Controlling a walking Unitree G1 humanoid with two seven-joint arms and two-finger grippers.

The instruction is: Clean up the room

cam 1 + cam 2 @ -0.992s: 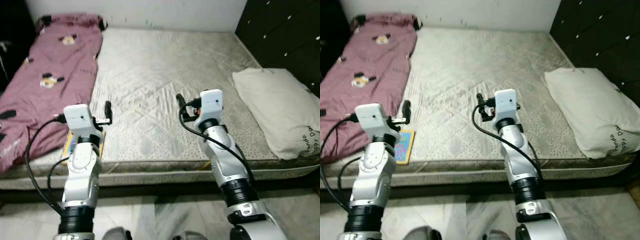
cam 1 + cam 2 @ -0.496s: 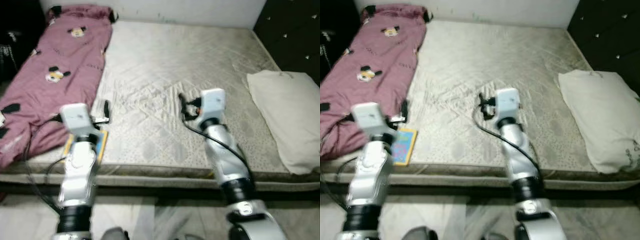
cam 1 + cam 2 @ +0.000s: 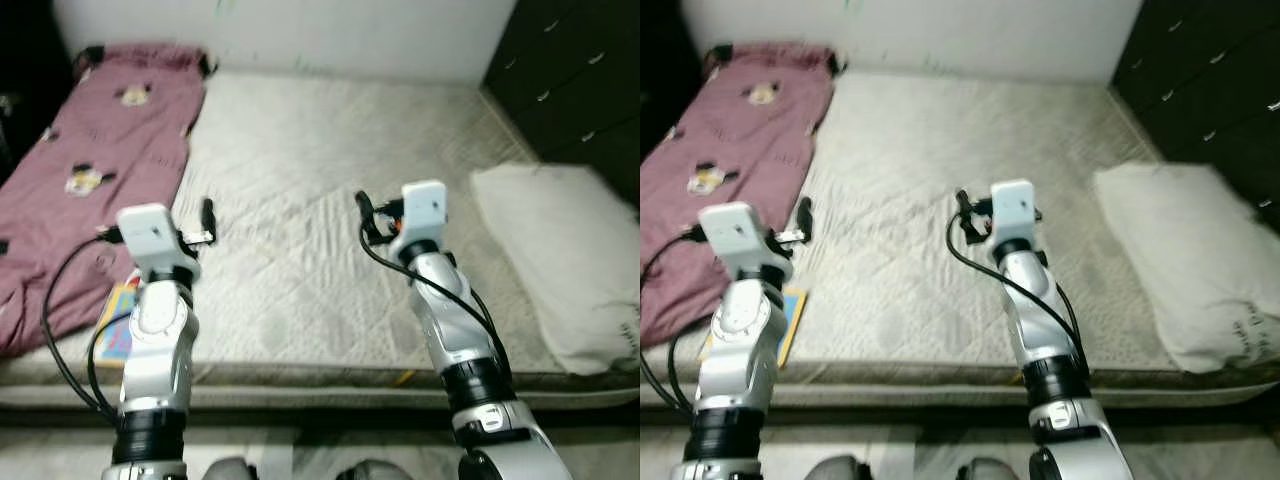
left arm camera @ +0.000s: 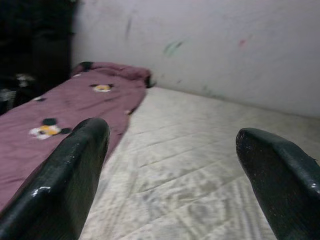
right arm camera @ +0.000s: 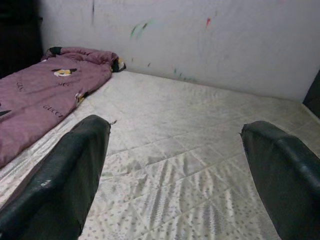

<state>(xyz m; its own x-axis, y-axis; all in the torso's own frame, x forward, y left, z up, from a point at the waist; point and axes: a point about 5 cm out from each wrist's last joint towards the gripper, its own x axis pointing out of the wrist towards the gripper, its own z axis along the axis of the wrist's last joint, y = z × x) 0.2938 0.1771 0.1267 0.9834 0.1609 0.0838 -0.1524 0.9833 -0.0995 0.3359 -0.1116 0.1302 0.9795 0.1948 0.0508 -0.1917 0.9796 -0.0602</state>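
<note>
Your nearest item to tidy is the book [image 3: 780, 318], lying flat at the bed's front left corner, right on the front edge and partly hidden behind the left arm. Just beside it, the maroon blanket [image 3: 90, 170] runs along the bed's left edge from the front up to the back left corner by the wall [image 3: 330, 35]. The pillow [image 3: 565, 260] lies on the right edge of the bed, toward the front right corner, below the dark headboard [image 3: 570, 80].

The mattress [image 3: 320, 150] between blanket and pillow is a pale quilted sheet with shallow creases.

Your left end effector [image 3: 207, 222] hovers above the mattress near the blanket's inner edge, ahead of the book and not touching it; its fingers [image 4: 65, 185] are spread wide and hold nothing. Your right end effector [image 3: 363, 215] hovers over the middle of the bed, well apart from the pillow, its fingers [image 5: 65, 175] also wide and holding nothing.
</note>
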